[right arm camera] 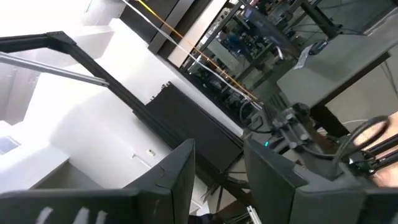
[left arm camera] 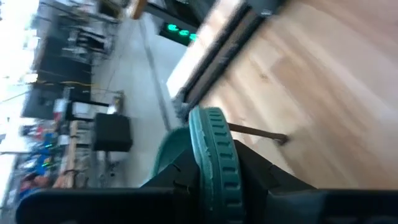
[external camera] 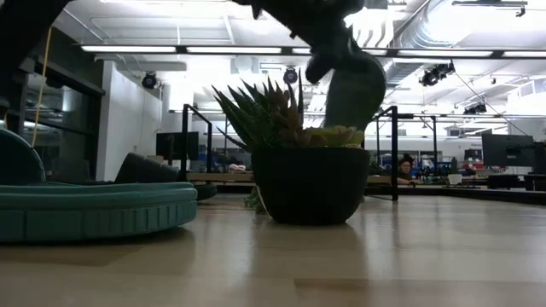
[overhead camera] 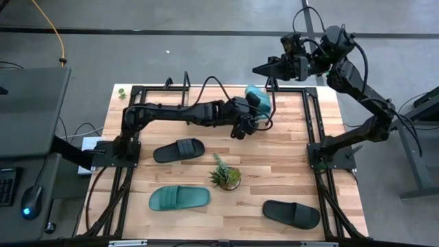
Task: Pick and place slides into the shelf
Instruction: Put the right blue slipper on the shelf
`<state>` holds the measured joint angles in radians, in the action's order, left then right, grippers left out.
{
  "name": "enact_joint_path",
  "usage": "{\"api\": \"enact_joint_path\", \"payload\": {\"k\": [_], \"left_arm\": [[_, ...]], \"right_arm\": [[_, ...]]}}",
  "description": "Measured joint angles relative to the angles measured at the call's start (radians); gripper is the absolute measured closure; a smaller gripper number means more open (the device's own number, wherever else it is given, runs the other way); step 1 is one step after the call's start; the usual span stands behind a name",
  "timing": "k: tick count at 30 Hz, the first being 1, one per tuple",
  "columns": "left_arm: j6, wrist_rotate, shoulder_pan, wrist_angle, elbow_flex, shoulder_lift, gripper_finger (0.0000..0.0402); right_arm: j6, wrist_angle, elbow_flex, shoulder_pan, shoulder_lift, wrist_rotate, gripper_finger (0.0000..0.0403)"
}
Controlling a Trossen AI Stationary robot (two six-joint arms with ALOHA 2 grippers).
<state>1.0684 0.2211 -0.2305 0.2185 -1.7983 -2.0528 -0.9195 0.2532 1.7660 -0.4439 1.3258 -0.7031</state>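
My left gripper point(overhead camera: 248, 118) reaches across the far middle of the table and is shut on a teal slide point(overhead camera: 257, 100), which shows as a hanging shape point(external camera: 354, 89) in the low view. A second teal slide point(overhead camera: 178, 198) lies flat near the front left, with one black slide point(overhead camera: 180, 149) behind it and another black slide point(overhead camera: 291, 213) at the front right. The shelf point(external camera: 223, 177) stands along the far edge with black end frames point(overhead camera: 176, 81). My right gripper point(overhead camera: 264, 68) is open and raised beyond the far edge, touching nothing. My left gripper pinches the teal slide between its two fingers point(left arm camera: 261, 177), one on each side, with the ribbed sole rim point(left arm camera: 214, 152) standing edge-on between them. The slide is lifted clear of the table and hangs below the gripper, roughly upright.
A small spiky potted plant point(overhead camera: 225, 177) stands near the table's middle, between the lying slides, and fills the centre of the low view as a dark pot point(external camera: 311, 183). Black frame bars point(overhead camera: 312, 123) run along the table's right side. Bare wood lies right of the plant.
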Motion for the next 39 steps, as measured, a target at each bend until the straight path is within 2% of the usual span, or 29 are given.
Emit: {"api": "enact_joint_path", "payload": {"k": [8,17,39], "left_arm": [[-0.007,-0.03,-0.045,0.003,0.003,-0.029,0.0361],[-0.031,-0.079,-0.044,-0.057,0.002,-0.079,0.0348],[-0.052,-0.049,-0.055,-0.095,0.004,-0.166,0.0346]], "right_arm": [[0.0,0.001,0.0,0.033,0.0,0.0,0.0272],[0.0,0.001,0.0,0.035,0.0,0.001,0.0272],[0.0,0.005,0.0,0.035,0.0,0.001,0.0272]]}}
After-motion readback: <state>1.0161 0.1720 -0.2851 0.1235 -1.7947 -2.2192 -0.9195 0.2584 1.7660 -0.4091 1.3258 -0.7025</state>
